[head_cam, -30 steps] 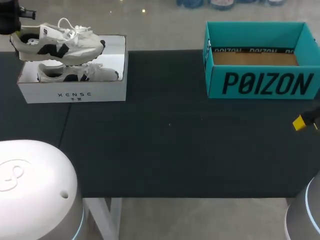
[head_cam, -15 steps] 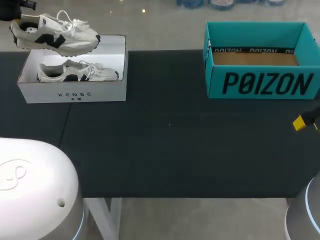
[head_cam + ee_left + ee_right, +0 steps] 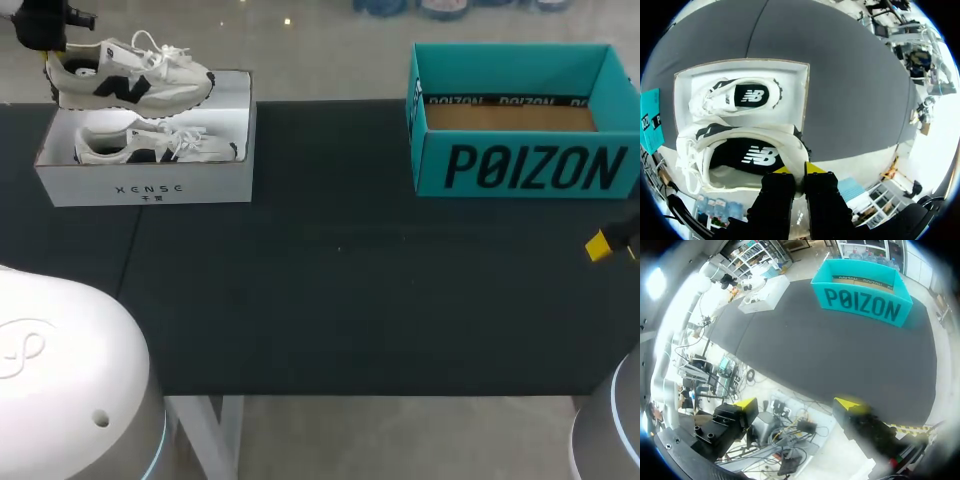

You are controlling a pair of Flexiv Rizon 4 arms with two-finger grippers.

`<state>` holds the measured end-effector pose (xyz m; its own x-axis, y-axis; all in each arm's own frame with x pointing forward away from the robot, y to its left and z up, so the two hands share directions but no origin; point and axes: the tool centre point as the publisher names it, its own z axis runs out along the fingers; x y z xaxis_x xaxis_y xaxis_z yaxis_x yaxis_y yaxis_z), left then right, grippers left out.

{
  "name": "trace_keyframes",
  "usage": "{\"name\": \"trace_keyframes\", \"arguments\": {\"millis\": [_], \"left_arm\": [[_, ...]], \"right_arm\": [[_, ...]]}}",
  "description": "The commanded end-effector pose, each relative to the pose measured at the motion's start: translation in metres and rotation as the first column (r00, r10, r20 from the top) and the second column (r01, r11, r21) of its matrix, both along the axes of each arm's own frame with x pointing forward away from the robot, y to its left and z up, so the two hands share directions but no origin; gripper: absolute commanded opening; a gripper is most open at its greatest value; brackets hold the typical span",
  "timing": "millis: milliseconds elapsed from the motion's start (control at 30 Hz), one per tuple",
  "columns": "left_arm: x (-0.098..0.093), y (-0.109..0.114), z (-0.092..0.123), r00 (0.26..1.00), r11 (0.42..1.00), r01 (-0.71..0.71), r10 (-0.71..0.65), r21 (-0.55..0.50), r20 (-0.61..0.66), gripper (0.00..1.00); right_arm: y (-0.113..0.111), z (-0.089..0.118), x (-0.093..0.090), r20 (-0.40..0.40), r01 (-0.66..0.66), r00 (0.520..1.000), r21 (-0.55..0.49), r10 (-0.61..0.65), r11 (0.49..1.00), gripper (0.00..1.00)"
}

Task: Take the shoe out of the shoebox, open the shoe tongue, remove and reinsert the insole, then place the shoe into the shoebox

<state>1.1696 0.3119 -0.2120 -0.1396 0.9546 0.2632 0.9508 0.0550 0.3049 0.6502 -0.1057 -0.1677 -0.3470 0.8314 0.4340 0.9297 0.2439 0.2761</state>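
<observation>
Two sneakers show here. The spare sneaker (image 3: 155,147) lies in the white shoebox (image 3: 145,188) at the far left of the worktop (image 3: 340,300). The shoe (image 3: 130,78) hangs just above that box, toe toward the middle, pinched at the heel collar by the left pincer (image 3: 799,171), one yellow tip inside the padded rim and one outside.

The right pincer (image 3: 797,403) stands spread wide with nothing in it, well above the worktop's right edge, near the teal box (image 3: 530,165).

I judge the shoe light but floppy. The upper and collar give under pressure, so a single heel hold lets the toe sag and swing (the loose laces (image 3: 165,52) could snag on the box wall). The sole is likely the stiff part. A firmer hold would take the heel counter or midsole, leaving the mouth and the dark insole (image 3: 757,155) free for the other pincer.
</observation>
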Motion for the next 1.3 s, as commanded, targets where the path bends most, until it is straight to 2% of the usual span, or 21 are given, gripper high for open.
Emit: {"name": "trace_keyframes", "arguments": {"millis": [33,300,500,900,1300], "left_arm": [[0.014,0.002,-0.016,1.0,1.0,0.001,-0.001,-0.002,-0.007,0.0],[0.033,0.008,-0.031,1.0,0.999,-0.021,0.02,-0.04,-0.004,0.0],[0.041,0.002,-0.047,1.0,0.999,-0.016,0.015,-0.05,-0.02,0.0],[0.043,-0.014,-0.078,0.998,0.997,0.031,-0.034,-0.065,-0.057,0.0],[0.033,-0.028,-0.113,0.994,0.99,0.039,-0.053,-0.134,-0.097,0.0]], "right_arm": [[0.0,0.0,0.002,-0.004,0.0,1.0,-0.003,0.0,1.0,1.0],[0.0,0.0,0.002,-0.004,0.0,1.0,-0.003,0.0,1.0,1.0],[0.0,0.0,0.002,-0.004,0.0,1.0,-0.003,0.0,1.0,1.0],[0.0,0.0,0.002,-0.004,0.0,1.0,-0.003,0.0,1.0,1.0],[0.0,0.0,0.002,-0.004,0.0,1.0,-0.003,0.0,1.0,1.0]]}}
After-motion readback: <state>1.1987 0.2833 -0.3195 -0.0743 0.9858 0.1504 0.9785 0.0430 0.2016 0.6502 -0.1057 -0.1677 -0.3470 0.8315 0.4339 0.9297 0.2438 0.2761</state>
